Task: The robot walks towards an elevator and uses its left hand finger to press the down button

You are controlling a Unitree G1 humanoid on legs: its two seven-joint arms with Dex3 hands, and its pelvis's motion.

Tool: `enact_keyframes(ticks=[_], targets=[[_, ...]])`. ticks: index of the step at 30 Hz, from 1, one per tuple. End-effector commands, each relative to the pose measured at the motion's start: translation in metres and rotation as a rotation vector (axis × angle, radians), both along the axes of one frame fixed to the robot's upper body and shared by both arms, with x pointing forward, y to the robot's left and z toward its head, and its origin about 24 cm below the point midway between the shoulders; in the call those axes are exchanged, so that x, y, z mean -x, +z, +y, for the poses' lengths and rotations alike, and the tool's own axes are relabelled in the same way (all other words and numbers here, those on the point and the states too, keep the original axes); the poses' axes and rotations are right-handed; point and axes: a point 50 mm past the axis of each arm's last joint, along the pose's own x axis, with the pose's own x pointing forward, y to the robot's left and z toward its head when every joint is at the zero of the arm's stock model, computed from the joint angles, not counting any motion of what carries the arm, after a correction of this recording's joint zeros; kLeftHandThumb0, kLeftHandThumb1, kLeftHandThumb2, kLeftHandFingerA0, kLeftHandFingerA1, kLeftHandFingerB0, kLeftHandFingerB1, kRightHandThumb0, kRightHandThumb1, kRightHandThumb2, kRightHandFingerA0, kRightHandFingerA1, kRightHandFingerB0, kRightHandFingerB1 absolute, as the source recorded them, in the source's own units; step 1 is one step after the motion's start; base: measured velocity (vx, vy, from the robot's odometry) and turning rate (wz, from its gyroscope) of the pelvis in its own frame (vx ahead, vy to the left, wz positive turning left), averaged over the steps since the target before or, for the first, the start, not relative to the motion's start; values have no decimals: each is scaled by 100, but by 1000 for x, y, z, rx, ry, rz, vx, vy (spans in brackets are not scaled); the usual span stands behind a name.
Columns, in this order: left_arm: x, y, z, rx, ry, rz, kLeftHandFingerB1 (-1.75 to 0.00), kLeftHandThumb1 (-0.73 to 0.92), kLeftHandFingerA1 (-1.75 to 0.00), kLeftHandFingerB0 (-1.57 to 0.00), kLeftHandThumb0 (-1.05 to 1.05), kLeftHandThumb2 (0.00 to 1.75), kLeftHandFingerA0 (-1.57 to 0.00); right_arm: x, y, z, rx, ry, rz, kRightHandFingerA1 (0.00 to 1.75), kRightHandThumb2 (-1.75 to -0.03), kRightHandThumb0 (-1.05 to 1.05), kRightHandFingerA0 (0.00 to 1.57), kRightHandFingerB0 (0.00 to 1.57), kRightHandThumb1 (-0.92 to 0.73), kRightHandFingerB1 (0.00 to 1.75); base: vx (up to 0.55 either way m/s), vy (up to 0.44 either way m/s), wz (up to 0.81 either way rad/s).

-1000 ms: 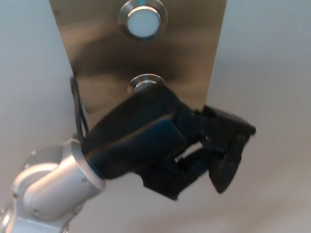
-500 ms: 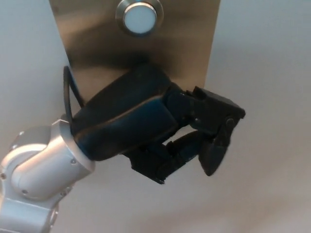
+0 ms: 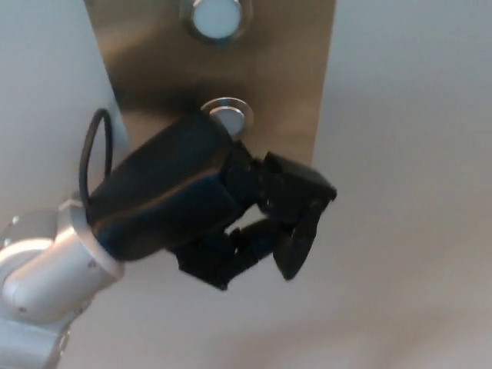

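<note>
Your robot's left hand (image 3: 204, 207) is sitting in the middle of the head view, and it is holding nothing. Its black fingers (image 3: 300, 192) are curling in close together, so the hand is making a loose fist. The thick fingers are bending down and to the right, and they are hanging just past the bottom right corner of the steel panel (image 3: 284, 84). You are seeing the big, dark, round back of the hand facing up at the camera. The top edge of the hand is covering the bottom part of the down button (image 3: 228, 114). This round metal button is sitting low on the panel, right above the hand. You cannot tell from here if the hand is touching it or only floating in front of it. The upper button (image 3: 216, 15) is glowing pale white near the top edge of the picture, well apart from the hand. A black cable (image 3: 88, 157) is looping up beside the wrist on the left. The silver forearm (image 3: 42, 280) is coming in from the bottom left corner. A pale grey wall (image 3: 415, 154) is filling the space on both sides of the panel and below it.
</note>
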Motion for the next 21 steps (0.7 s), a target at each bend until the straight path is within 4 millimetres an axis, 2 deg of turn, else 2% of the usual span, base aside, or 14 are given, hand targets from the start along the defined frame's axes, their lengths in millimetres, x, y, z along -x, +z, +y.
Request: enact_keyframes(ticks=[1, 2, 3, 4, 5, 6, 7, 8, 10, 11, 16, 18, 19, 21], targets=[[9, -33, 4, -75, -4, -209, -175, 46, -175, -66, -1, 93, -80, -3, 5, -7, 25, 21, -25, 61, -79, -47, 63, 48, -45, 51, 0, 0, 0], [11, -33, 4, -76, -13, -242, -170, 40, -175, -72, 1, 101, -82, -3, 6, -7, 26, 21, -28, 53, -57, -40, 70, 55, -55, 38, 0, 0, 0], [13, -33, 4, -78, -21, -275, -170, 40, -175, -72, 1, 101, -82, -2, 6, -7, 27, 20, -30, 53, -57, -40, 70, 55, -55, 38, 0, 0, 0], [15, -32, 3, -71, -28, -305, -167, 42, -175, -76, -5, 101, -84, -1, 7, -8, 27, 17, -27, 61, -79, -47, 63, 46, -46, 50, 0, 0, 0], [18, -31, 3, -60, -37, -341, -167, 42, -175, -76, -5, 101, -84, 0, 7, -10, 25, 12, -22, 61, -79, -47, 63, 46, -46, 50, 0, 0, 0], [19, -30, 2, -56, -41, -355, -164, 46, -175, -78, -7, 104, -85, 0, 7, -10, 26, 15, -21, 54, -58, -42, 71, 53, -56, 37, 0, 0, 0], [20, -29, 2, -50, -46, -372, -164, 46, -175, -78, -7, 104, -85, 0, 7, -10, 27, 18, -20, 54, -58, -42, 71, 53, -56, 37, 0, 0, 0], [24, -27, 1, -37, -58, -399, -154, 51, -175, -78, -8, 97, -92, 0, 7, -10, 27, 16, -21, 62, -80, -48, 63, 47, -45, 51, 0, 0, 0], [31, -25, -1, -19, -85, -452, -162, 51, -173, -77, -11, 96, -86, 1, 7, -9, 27, 11, -23, 63, -80, -48, 63, 47, -45, 51, 0, 0, 0], [35, -24, -1, -16, -93, -478, -165, 46, -175, -75, -9, 99, -87, 2, 7, -9, 24, 16, -24, 61, -79, -46, 64, 47, -45, 51, 0, 0, 0], [43, -21, -4, 0, -103, -543, -166, 48, -175, -76, -11, 98, -88, 5, 7, -9, 22, 34, -6, 60, -80, -48, 62, 46, -45, 50, 0, 0, 0], [47, -16, -5, 19, -120, -574, -159, 49, -172, -77, -14, 95, -87, 6, 6, -8, 31, 35, 11, 60, -80, -48, 59, 47, -45, 50, 0, 0, 0], [49, -16, -5, 27, -124, -579, -156, 50, -171, -78, -13, 92, -88, 7, 6, -9, 36, 41, 20, 47, -58, -44, 64, 53, -56, 36, 0, 0, 0], [50, -16, -5, 36, -127, -583, -156, 50, -171, -78, -13, 92, -88, 7, 6, -9, 43, 50, 30, 47, -58, -44, 64, 53, -56, 36, 0, 0, 0]])
